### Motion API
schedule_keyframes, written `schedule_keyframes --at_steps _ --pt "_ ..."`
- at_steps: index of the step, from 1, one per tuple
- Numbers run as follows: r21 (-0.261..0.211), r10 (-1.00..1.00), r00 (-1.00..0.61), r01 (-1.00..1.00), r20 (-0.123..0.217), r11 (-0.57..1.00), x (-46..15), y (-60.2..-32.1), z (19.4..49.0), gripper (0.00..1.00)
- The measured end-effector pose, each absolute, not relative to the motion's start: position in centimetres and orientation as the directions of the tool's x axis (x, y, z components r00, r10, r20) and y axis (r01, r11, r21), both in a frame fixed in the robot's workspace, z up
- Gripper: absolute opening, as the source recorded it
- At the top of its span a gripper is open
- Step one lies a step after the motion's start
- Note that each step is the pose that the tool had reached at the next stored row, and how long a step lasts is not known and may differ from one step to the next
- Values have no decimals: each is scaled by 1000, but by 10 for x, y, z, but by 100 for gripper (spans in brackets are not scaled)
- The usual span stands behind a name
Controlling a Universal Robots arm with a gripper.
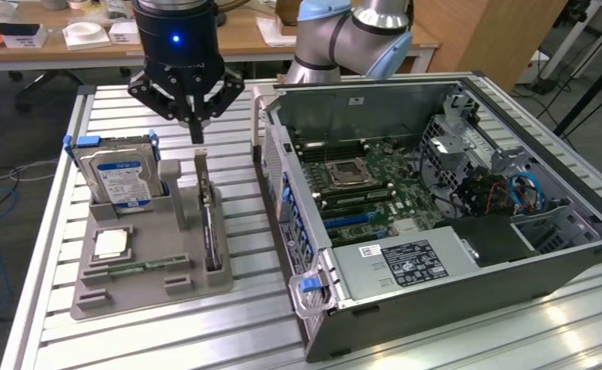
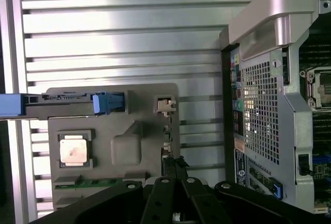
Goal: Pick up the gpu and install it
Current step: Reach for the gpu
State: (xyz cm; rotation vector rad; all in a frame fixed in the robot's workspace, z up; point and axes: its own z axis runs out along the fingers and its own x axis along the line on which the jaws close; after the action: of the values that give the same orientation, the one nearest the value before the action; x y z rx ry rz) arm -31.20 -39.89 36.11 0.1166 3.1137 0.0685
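Exterior view: gripper (image 1: 196, 132) hangs close above one end of the gpu (image 1: 210, 223).
Its jaws are pressed together, holding nothing. The gpu stands on edge in a slot of the grey holder (image 1: 146, 289), between the hard drive (image 1: 121, 179) and the open computer case (image 1: 404, 331), on the slatted table (image 1: 177, 331).

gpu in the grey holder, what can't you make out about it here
1. Exterior view: the gpu stands edge-on in the holder, so its faces are hidden.
2. Exterior view: just how far the shut gripper is above the card's top edge cannot be told.
3. Wrist view: the gripper's own body may cover one end of the card.
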Motion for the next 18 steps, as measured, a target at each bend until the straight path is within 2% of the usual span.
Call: schedule_keyframes --at_steps 18 --pt "45 75 -997 74 -23 996 -320 -399 360 11"
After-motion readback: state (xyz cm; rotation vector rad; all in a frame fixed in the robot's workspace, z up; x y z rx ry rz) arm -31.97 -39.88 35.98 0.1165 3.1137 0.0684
